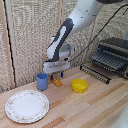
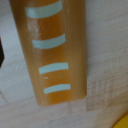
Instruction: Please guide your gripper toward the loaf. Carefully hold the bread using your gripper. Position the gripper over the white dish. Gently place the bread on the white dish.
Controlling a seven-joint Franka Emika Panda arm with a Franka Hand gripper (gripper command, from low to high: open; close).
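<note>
On the table: we see a small oblong orange-brown bread piece lying on the light wooden tabletop, just beside the blue cup and directly under our white boxy gripper with dark-blue fingers.
Gripper: our fingers hang wide open right above the loaf; we cannot tell whether they touch it.
Wrist view: the bread fills the picture, orange-brown with pale stripes, lying flat on the wood; a dark edge shows at one side.
White dish: the large round flat white plate with patterned rim sits well apart, toward the exterior view's left.
Yellow bowl: the small round yellow bowl is near the loaf, on the exterior view's right.
</note>
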